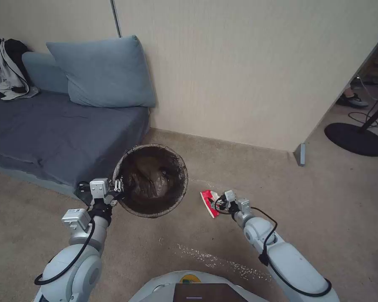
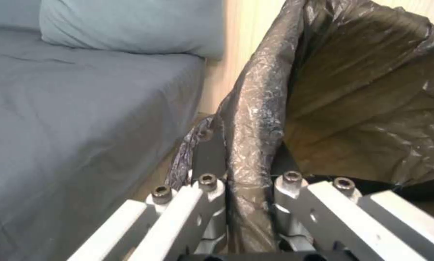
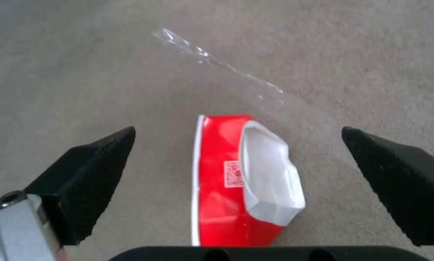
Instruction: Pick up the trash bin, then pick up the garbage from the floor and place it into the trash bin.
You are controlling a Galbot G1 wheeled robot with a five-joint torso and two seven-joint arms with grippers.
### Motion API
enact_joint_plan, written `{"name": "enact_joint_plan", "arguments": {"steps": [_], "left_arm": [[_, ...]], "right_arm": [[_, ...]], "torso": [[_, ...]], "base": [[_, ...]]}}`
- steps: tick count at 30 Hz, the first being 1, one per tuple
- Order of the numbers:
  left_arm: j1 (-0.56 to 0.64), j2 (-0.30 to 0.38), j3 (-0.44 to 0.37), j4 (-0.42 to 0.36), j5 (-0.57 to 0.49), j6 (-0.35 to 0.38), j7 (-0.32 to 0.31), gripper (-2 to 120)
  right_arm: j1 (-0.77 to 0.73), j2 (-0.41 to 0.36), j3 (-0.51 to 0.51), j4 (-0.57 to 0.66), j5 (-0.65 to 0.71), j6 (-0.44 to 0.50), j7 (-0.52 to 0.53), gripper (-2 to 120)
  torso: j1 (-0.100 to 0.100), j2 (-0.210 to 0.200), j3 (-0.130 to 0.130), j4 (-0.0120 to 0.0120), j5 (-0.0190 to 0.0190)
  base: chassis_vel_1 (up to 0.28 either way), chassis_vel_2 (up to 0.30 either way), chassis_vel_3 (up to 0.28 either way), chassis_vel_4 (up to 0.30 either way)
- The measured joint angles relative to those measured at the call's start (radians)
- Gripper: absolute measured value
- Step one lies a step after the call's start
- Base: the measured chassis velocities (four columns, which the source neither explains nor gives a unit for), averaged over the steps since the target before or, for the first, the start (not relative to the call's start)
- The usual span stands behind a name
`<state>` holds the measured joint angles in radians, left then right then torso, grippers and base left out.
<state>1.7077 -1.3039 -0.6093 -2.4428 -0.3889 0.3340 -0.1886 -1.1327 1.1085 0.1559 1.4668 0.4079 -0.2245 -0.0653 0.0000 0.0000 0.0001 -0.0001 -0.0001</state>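
The trash bin [image 1: 151, 180], a round bucket lined with a dark bag, hangs off the floor beside the sofa, held by my left gripper [image 1: 118, 185], which is shut on its near-left rim. The left wrist view shows the bag-covered rim [image 2: 251, 145] clamped between the fingers. A piece of garbage, a crushed red paper cup with a white end [image 1: 208, 202], lies flat on the beige carpet floor [image 1: 323, 218]. My right gripper [image 1: 220, 202] is low over it and open. In the right wrist view the red cup [image 3: 226, 181] lies between the two spread black fingertips [image 3: 91, 170].
A grey-blue sofa [image 1: 50, 134] with a cushion [image 1: 101, 71] stands at the left, close behind the bin. The wall [image 1: 239, 75] runs behind, its corner post [image 1: 300, 154] at right. A black round stand base [image 1: 356, 138] and cables lie at far right. White tape marks [image 1: 222, 260] cross the carpet.
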Motion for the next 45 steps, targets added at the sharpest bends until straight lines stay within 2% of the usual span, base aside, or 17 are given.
{"name": "enact_joint_plan", "arguments": {"steps": [25,36,40,42,43,45], "left_arm": [[0.026,-0.026,0.023,-0.027,0.032,0.0,0.001,7],[0.026,-0.026,0.026,-0.027,0.032,-0.001,0.002,7],[0.026,-0.025,0.026,-0.027,0.031,-0.001,0.003,7],[0.026,-0.024,0.026,-0.027,0.03,-0.002,0.003,7],[0.026,-0.024,0.026,-0.027,0.03,-0.002,0.003,7],[0.025,-0.024,0.026,-0.027,0.029,-0.002,0.003,7]], "right_arm": [[0.151,0.135,0.006,-0.368,-0.075,0.074,-0.057,100],[0.186,0.175,0.016,-0.449,-0.103,0.084,-0.058,100],[0.196,0.187,0.019,-0.47,-0.11,0.087,-0.058,95],[0.196,0.188,0.019,-0.469,-0.111,0.087,-0.058,86],[0.196,0.188,0.019,-0.469,-0.111,0.087,-0.058,86],[0.19,0.186,0.018,-0.458,-0.112,0.087,-0.057,76]], "torso": [[0.0,0.0,0.0,0.0,0.0001],[0.0,0.0,0.0,0.0,0.0],[0.0,0.0,0.0,0.0001,0.0001],[0.0,0.0,0.0,0.0001,0.0],[0.0,0.0,0.0,0.0001,0.0],[0.0,0.0,0.0,0.0001,0.0]], "base": [[0.0,0.0,0.0,0.0],[0.0,0.0,0.0,0.0],[0.0,0.0,0.0,0.0],[0.0,0.0,0.0,0.0],[0.0,0.0,0.0,0.0],[0.0,0.0,0.0,0.0]]}}
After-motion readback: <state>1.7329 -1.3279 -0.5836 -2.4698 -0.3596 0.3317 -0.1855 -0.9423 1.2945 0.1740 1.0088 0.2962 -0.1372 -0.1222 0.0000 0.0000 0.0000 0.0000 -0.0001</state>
